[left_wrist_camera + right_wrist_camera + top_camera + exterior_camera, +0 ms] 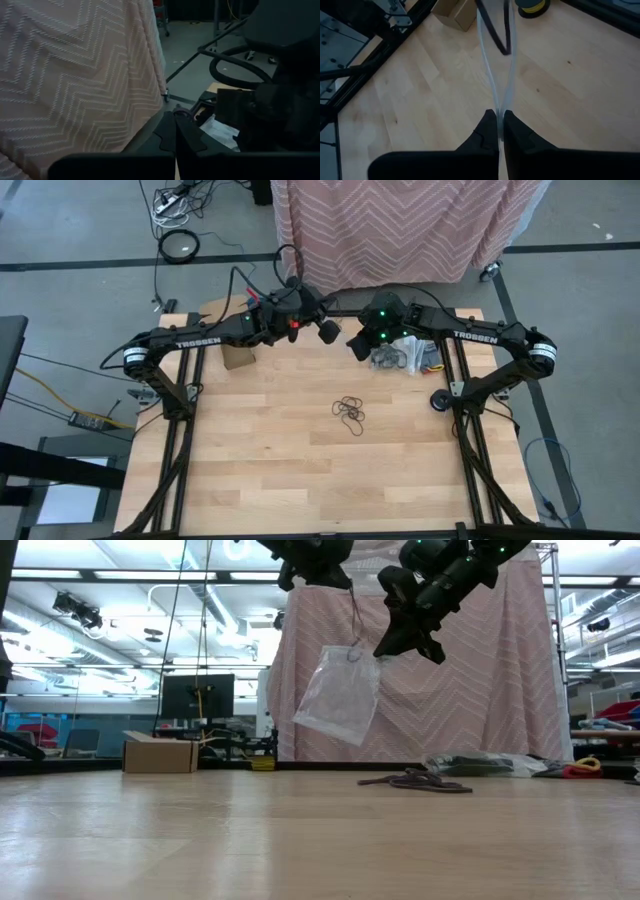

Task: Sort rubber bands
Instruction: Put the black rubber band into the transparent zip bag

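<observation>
Both arms reach inward and meet high above the far middle of the worktop. The left gripper [345,585] and right gripper [500,122] have their jaws closed, tips close together.

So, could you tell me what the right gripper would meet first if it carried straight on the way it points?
The right gripper, shut on the clear plastic bag, points down at the bare wooden table. Its line looks free until the tabletop, though depth is hard to judge.
</observation>
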You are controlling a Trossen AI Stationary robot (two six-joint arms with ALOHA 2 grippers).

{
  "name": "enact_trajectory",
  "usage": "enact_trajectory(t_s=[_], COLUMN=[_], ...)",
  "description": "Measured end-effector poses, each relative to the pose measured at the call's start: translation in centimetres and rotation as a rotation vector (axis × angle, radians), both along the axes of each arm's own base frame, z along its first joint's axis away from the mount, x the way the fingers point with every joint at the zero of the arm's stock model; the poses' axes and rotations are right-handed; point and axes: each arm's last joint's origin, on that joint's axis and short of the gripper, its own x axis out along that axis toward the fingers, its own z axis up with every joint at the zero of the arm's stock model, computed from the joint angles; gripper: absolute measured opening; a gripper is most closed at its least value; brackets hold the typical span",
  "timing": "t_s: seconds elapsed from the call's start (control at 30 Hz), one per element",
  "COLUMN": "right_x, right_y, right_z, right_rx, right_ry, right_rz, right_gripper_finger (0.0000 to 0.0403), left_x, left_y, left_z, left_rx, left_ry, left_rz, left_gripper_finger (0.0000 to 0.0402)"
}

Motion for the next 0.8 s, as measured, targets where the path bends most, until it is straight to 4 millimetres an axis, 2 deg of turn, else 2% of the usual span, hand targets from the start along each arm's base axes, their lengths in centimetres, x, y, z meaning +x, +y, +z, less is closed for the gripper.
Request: enact_trajectory(t_s=[0.3,0.47,0.8], right_x=[0.0,-0.1,-0.4], right_y=[0.0,0.0,-0.4], right_z=[0.0,-0.1,-0.2], right_rx=[-0.017,-0.028,-0.032], right_ry=[0.006,0.017,0.025], right_rz=[0.011,0.024,0.036], right_gripper_finger=[0.0,0.0,0.0], left_x=[-0.1,-0.3,-0.2], left_y=[0.0,-0.2,-0.3], left_z=[-0.6,-1.4,-1.7], left_rx=[-0.02,-0.093,-0.135], left_ry=[0.054,0.107,0.104], left_rz=[0.006,-0.012,-0.049], left_gripper_finger=[0.0,0.0003,0.0068])
